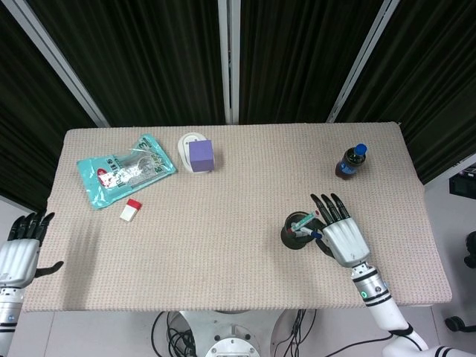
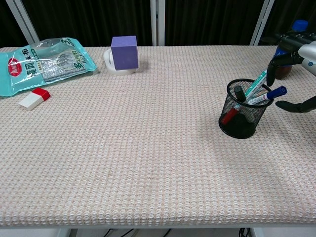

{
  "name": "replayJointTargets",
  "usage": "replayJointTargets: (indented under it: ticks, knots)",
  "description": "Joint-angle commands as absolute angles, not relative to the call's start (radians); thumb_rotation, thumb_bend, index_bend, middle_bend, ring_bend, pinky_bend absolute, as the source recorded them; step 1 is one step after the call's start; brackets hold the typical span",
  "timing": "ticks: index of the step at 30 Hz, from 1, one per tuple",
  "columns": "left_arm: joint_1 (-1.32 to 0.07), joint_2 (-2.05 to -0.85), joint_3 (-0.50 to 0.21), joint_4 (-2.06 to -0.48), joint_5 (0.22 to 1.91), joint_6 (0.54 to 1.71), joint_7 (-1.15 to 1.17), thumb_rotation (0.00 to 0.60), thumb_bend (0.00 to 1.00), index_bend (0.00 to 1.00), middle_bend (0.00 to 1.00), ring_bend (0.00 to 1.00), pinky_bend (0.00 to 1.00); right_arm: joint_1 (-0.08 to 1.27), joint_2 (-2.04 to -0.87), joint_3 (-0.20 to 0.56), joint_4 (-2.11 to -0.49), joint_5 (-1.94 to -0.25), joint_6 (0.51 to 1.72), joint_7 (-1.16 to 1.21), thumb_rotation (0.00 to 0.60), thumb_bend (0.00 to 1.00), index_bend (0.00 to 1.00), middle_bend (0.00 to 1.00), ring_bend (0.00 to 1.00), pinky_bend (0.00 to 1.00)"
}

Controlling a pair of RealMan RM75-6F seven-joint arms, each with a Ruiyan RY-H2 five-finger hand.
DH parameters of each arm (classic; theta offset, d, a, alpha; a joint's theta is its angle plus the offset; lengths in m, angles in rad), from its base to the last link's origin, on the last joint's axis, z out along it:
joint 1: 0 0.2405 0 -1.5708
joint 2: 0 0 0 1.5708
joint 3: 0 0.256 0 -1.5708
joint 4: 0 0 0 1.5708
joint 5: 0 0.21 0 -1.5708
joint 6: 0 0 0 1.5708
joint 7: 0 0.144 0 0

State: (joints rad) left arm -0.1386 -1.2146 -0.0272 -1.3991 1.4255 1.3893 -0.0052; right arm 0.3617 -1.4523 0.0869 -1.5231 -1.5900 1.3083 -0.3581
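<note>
Here, the right robot hand (image 1: 341,236) is hovering just beside the black mesh pen cup (image 2: 241,115), fingers spread and holding nothing. The cup is standing near the desk's (image 1: 238,253) right front and is carrying several markers (image 2: 258,88) leaning rightward. For a clean pick, I would be closing thumb and finger on one marker's upper end without tipping the light cup. The left robot hand (image 1: 21,253) is resting open off the desk's left edge. Farther back, the teal packet's (image 2: 42,62) print is too small to read, and so is the bottle's (image 1: 350,161) label.
</note>
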Motion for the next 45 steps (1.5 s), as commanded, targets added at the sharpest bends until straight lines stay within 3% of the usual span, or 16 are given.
replayJointTargets:
  ticks: [1, 12, 18, 27, 45]
  knots:
    - [-0.138, -1.214, -0.028, -1.399, 1.425, 1.388, -0.003, 0.6, 0.09, 0.06, 0.0, 0.0, 0.0, 0.364, -1.457, 0.087, -1.519, -1.591, 1.311, -0.36, 0.6, 0.2, 0.5, 0.02, 0.0, 0.0]
    - [-0.135, -1.212, -0.031, -1.4, 1.426, 1.387, -0.003, 0.6, 0.09, 0.06, 0.0, 0.0, 0.0, 0.371, -1.468, 0.083, -1.504, -1.588, 1.312, -0.361, 0.6, 0.22, 0.55, 0.02, 0.0, 0.0]
    - [-0.132, -1.213, -0.027, -1.4, 1.427, 1.383, -0.003, 0.6, 0.09, 0.06, 0.0, 0.0, 0.0, 0.373, -1.471, 0.084, -1.504, -1.586, 1.318, -0.363, 0.6, 0.29, 0.58, 0.02, 0.0, 0.0]
    - [-0.13, -1.212, -0.029, -1.402, 1.43, 1.385, -0.004, 0.6, 0.09, 0.06, 0.0, 0.0, 0.0, 0.372, -1.467, 0.085, -1.513, -1.597, 1.341, -0.353, 0.6, 0.32, 0.64, 0.03, 0.0, 0.0]
    - [-0.133, -1.205, -0.028, -1.423, 1.447, 1.388, 0.007, 0.6, 0.09, 0.06, 0.0, 0.0, 0.0, 0.295, -1.308, 0.117, -1.616, -1.689, 1.567, -0.247, 0.6, 0.33, 0.73, 0.08, 0.0, 0.0]
